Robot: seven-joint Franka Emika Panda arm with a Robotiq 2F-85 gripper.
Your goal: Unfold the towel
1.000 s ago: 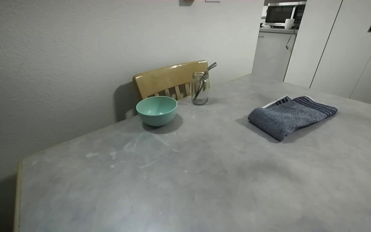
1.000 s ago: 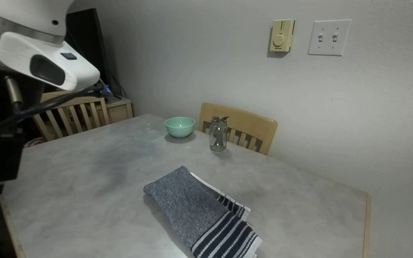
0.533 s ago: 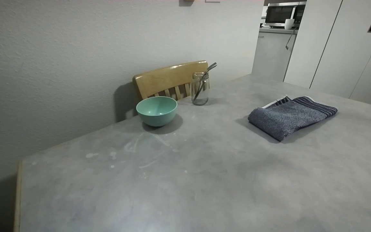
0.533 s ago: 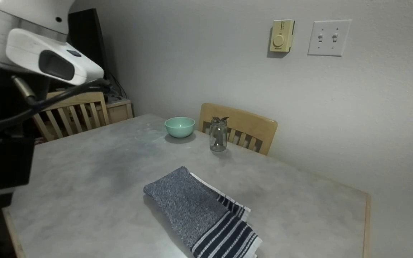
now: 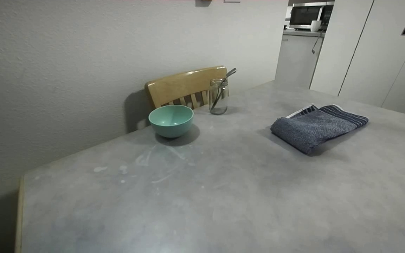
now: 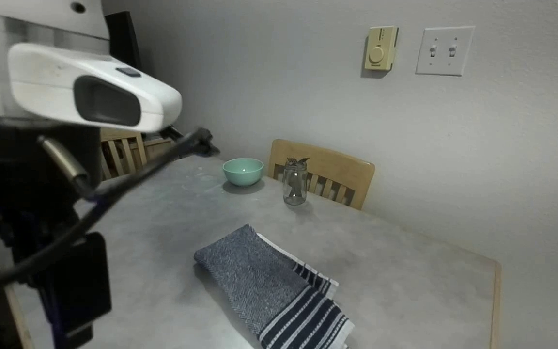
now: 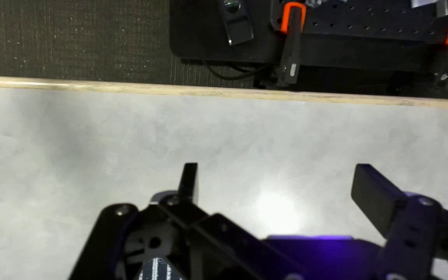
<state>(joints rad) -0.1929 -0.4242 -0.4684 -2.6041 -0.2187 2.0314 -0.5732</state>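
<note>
Mottled grey table (image 5: 223, 196), wood-edged, beside a pale wall (image 5: 83, 52); in both exterior views the folded towel (image 6: 259, 286) lies on it, well apart from a teal bowl (image 5: 171, 132). A microwave (image 5: 306, 17) appears only in an exterior view; only my wrist view shows orange-ended clamps (image 7: 293, 42), and there my gripper (image 7: 276, 167) has its fingers spread.

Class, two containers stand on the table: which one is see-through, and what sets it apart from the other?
The jar: its clear sides let the cutlery inside show through, whereas the bowl has opaque teal sides.
</note>
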